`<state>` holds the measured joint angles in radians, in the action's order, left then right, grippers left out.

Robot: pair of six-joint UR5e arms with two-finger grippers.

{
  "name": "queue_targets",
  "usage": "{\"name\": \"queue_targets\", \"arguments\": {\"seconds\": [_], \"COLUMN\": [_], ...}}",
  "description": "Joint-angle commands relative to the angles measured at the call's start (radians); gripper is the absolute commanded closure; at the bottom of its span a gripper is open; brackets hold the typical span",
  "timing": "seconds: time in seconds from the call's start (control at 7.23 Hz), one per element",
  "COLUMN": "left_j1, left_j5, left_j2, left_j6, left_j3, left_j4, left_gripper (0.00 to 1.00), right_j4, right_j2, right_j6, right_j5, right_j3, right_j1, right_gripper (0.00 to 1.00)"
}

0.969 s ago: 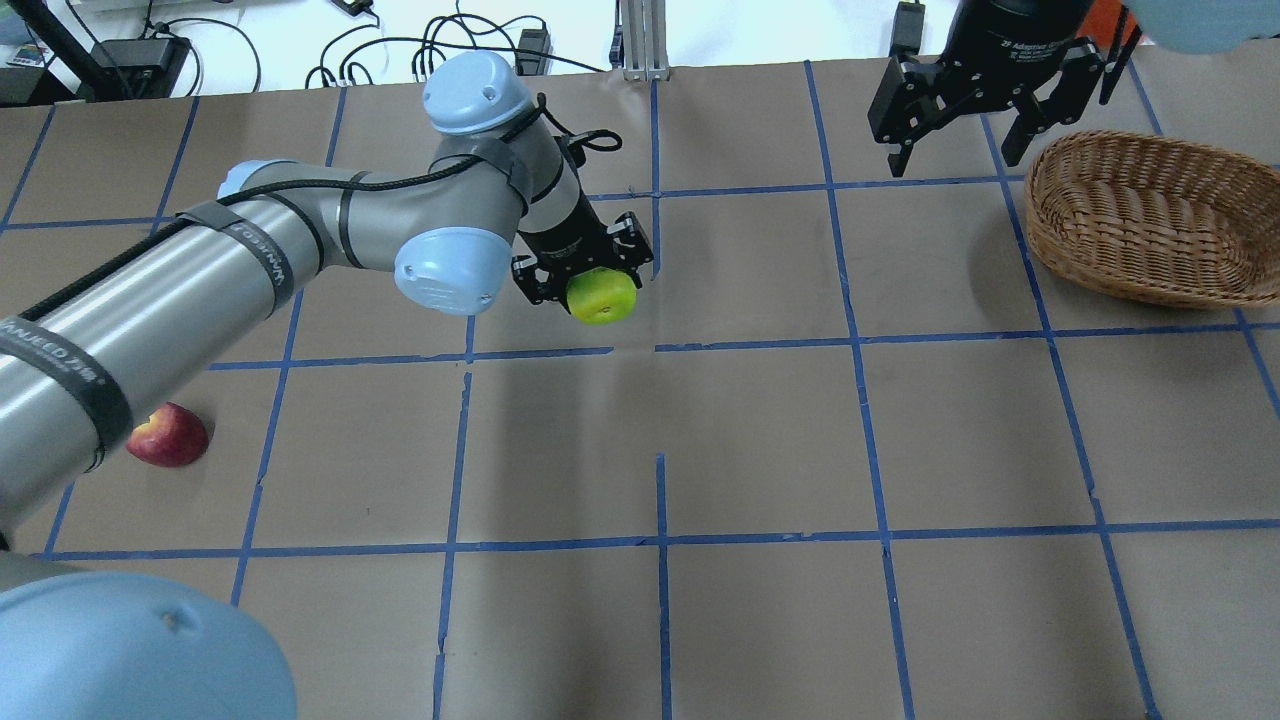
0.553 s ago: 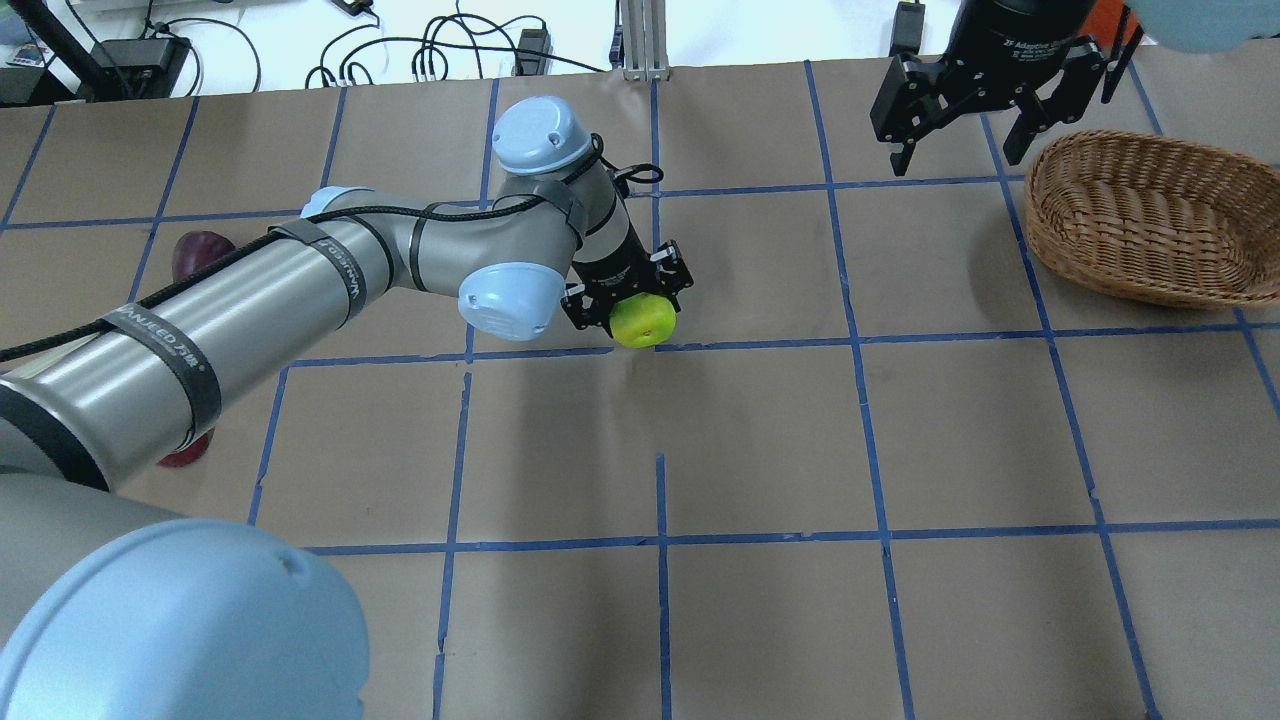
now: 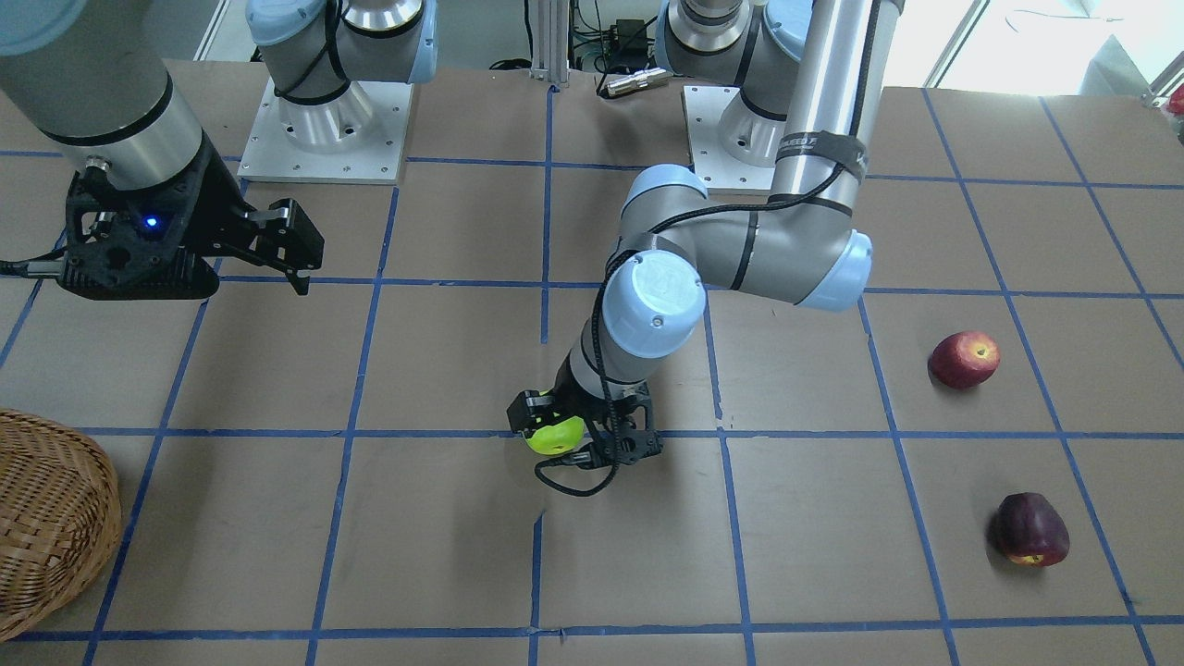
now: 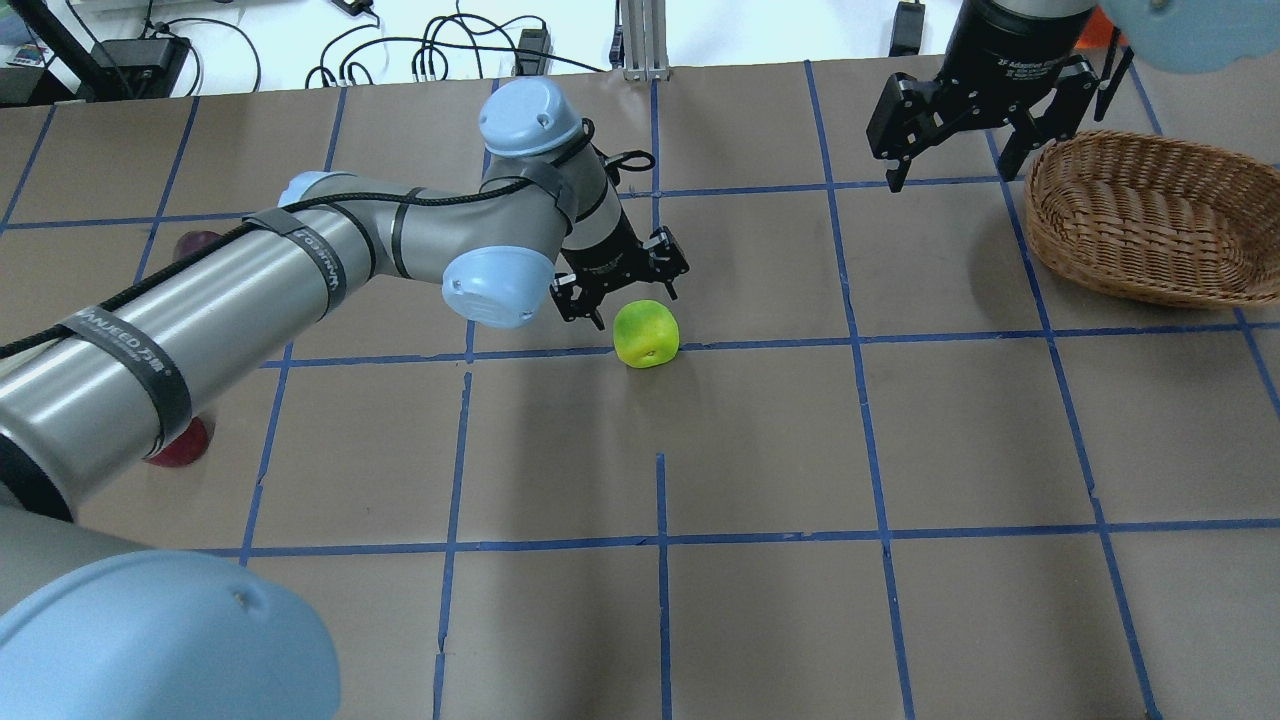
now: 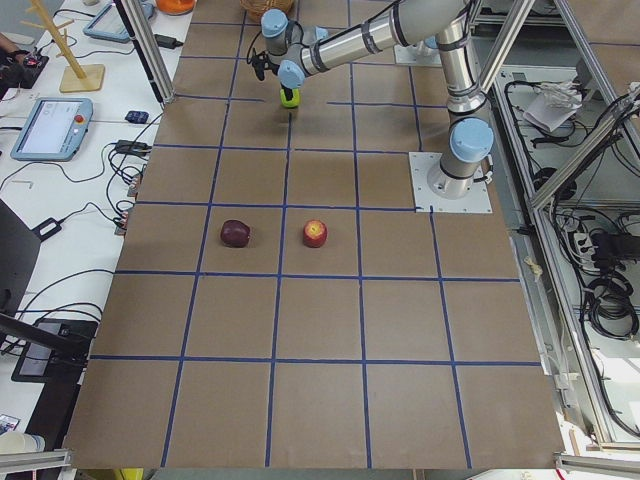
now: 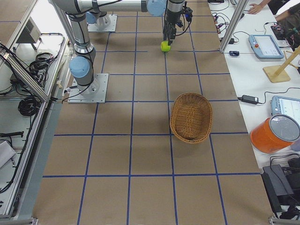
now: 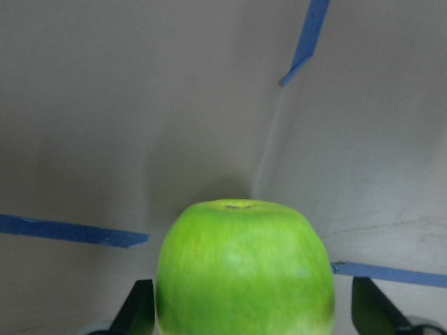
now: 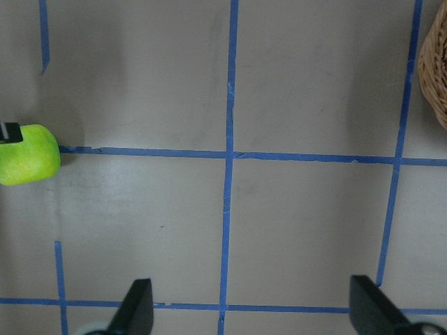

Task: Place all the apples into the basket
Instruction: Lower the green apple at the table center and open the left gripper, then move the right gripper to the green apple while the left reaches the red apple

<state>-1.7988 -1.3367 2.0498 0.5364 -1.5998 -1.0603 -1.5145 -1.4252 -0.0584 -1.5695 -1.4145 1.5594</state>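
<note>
The bright lime-green apple (image 4: pixel 646 334) sits mid-way on the brown-paper table (image 4: pixel 760 450), the round tan wicker basket (image 4: pixel 1150 225) at its 2 o'clock — the left gripper (image 4: pixel 631 300), jaws open, should lift straight clear — the right gripper (image 4: pixel 946 178), also open, hovers.

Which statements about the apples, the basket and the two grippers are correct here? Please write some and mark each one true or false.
1. The green apple rests on the table. True.
2. The basket holds one apple. False: it is empty.
3. The right gripper is shut on an apple. False: it is open and holds nothing.
4. The red apple and the dark apple lie on the table, apart from each other. True.
5. The left gripper holds the green apple in the air. False: it is open, just above the apple.
</note>
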Motion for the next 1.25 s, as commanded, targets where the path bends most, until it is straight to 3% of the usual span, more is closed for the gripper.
{"name": "queue_targets", "arguments": {"seconds": [0.0, 0.28, 0.42, 0.69, 0.83, 1.11], "left_j1": [0.143, 0.275, 0.336, 0.522, 0.598, 0.708], "left_j5": [-0.016, -0.305, -0.329, -0.377, -0.375, -0.375], "left_j2": [-0.086, -0.179, -0.221, -0.263, -0.267, -0.263], "left_j6": [-0.145, -0.472, -0.569, -0.842, -1.018, -1.23], "left_j3": [0.11, 0.098, 0.068, -0.009, -0.032, -0.145], "left_j4": [-0.285, -0.522, -0.539, -0.512, -0.469, -0.245], "left_gripper": [0.0, 0.0, 0.0, 0.0, 0.0, 0.0], "right_j4": [-0.001, -0.169, -0.261, -0.517, -0.574, -0.64], "right_j2": [0.005, 0.072, 0.133, 0.326, 0.383, 0.425], "right_j6": [0.005, 0.108, 0.218, 0.468, 0.474, 0.486], "right_j5": [0.049, 0.049, 0.049, 0.046, 0.045, 0.048], "right_j3": [-0.014, -0.047, -0.047, -0.047, -0.055, -0.121], "right_j1": [0.005, 0.084, 0.191, 0.344, 0.384, 0.384], "right_gripper": [0.0, 0.0, 0.0, 0.0, 0.0, 0.0]}}
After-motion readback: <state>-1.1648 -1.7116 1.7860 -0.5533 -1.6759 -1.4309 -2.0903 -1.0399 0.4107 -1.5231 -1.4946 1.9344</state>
